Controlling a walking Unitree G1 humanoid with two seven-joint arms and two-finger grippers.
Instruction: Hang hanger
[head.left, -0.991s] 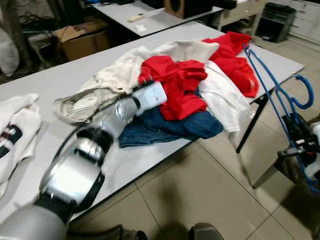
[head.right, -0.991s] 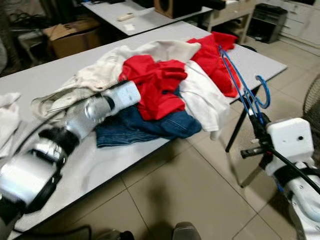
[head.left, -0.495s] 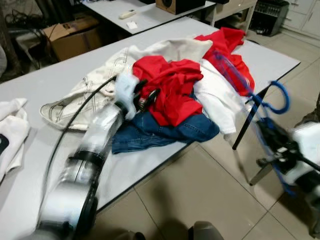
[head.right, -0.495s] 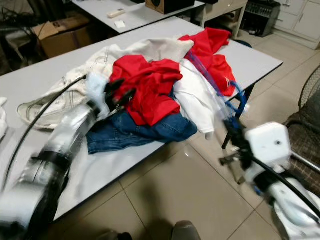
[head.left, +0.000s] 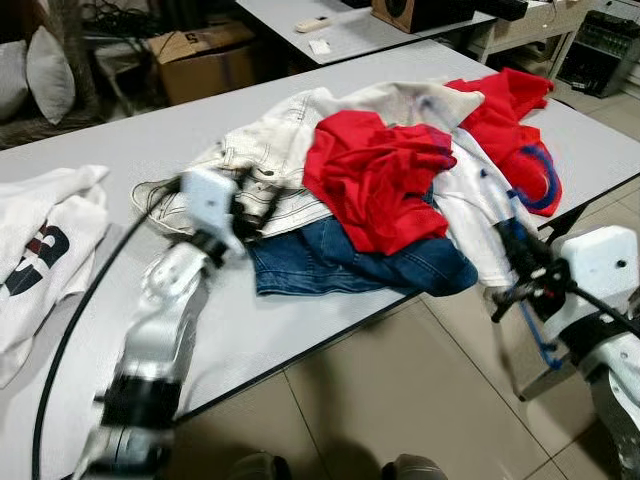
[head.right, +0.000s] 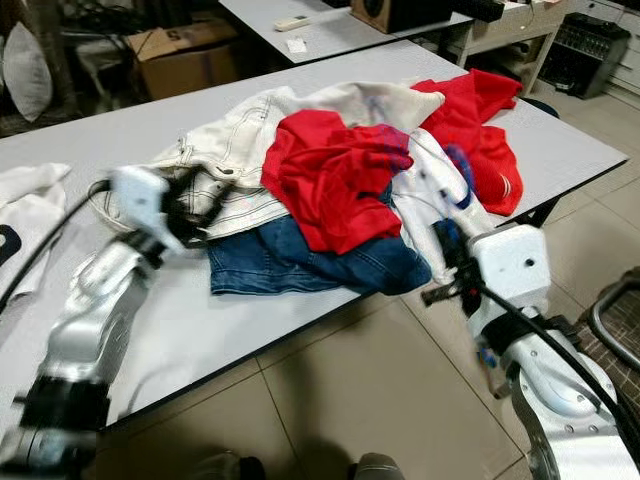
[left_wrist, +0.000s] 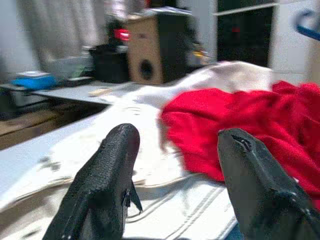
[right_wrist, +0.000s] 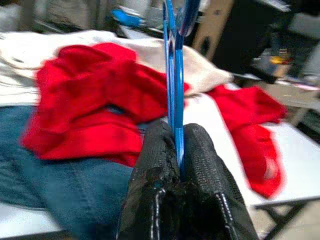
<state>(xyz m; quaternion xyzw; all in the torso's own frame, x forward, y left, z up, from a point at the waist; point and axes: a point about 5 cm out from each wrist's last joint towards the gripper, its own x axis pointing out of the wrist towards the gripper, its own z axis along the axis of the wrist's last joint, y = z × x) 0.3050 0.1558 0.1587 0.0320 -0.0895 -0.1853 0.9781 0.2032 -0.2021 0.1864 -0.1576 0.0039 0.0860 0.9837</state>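
Note:
A blue wire hanger (right_wrist: 174, 70) stands upright between the fingers of my right gripper (right_wrist: 177, 134), which is shut on it. In the eye views that gripper (head.left: 517, 258) is at the table's right front edge, and the blurred hanger (head.left: 538, 180) reaches up over the white and red clothes. My left gripper (head.left: 262, 203) is open, low over the cream jacket (head.left: 275, 150) at the left of the pile. In the left wrist view its fingers (left_wrist: 112, 165) frame the jacket, with the red shirt (left_wrist: 240, 115) just beyond.
The grey table (head.left: 120, 140) carries a heap: red shirt (head.left: 380, 180), jeans (head.left: 340, 262), a second red garment (head.left: 505, 105), and a white printed shirt (head.left: 40, 240) far left. A cardboard box (head.left: 205, 60) and another table (head.left: 350, 30) stand behind. Tiled floor (head.left: 400, 400) lies in front.
The camera has shifted. My left gripper has drawn back leftward from the red shirt to the cream jacket. My right gripper has carried the hanger in toward the table edge and the pile.

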